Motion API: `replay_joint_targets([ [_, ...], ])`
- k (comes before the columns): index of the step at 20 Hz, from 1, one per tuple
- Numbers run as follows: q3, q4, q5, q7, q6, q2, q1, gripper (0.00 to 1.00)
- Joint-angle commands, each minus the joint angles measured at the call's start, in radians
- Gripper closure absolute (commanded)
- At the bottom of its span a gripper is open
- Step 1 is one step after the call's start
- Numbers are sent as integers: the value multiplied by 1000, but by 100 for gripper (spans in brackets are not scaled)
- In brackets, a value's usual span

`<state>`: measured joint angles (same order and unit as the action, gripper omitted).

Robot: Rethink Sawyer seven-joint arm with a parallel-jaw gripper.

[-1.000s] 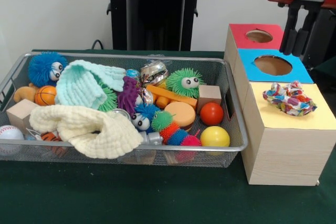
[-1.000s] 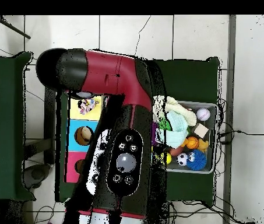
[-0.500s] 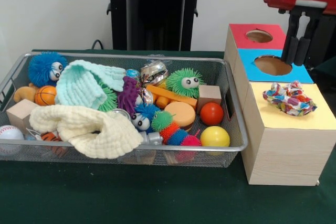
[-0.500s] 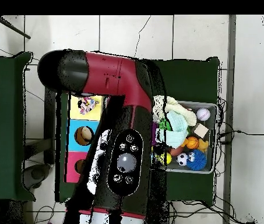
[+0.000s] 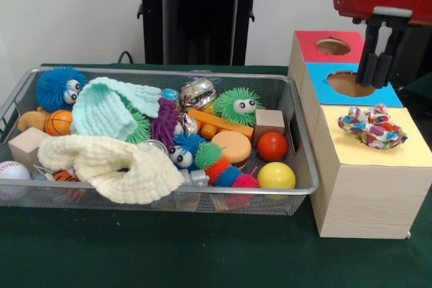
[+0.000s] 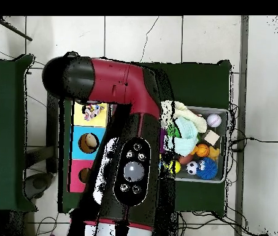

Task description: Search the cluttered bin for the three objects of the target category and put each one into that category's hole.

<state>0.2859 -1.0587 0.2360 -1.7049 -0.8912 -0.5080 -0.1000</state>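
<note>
I see my tool (image 5: 376, 59) high above the yellow box's front end, its fingers close together and empty. One wrapper (image 5: 372, 126) lies on the yellow box (image 5: 378, 156), beside the bin (image 5: 300, 146).

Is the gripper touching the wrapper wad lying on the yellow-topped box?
Apart. In the front view the gripper only overlaps the blue-topped box, and a strip of blue and yellow top shows between it and the wrapper wad.

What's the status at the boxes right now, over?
Tool empty, fingers close together, high above the yellow box's front end. Wrapper wad sits on the yellow box top, not dropped in. Nothing in the way; bin untouched.
</note>
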Motion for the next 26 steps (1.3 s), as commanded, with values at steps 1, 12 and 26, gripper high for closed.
replay_joint_targets([
  [1, -109, -199, -18, -89, 55, 14, 23, 100],
  [12, -109, -216, -25, -103, 79, 15, 15, 100],
  [26, -108, -211, 9, -166, 73, 12, 6, 100],
])
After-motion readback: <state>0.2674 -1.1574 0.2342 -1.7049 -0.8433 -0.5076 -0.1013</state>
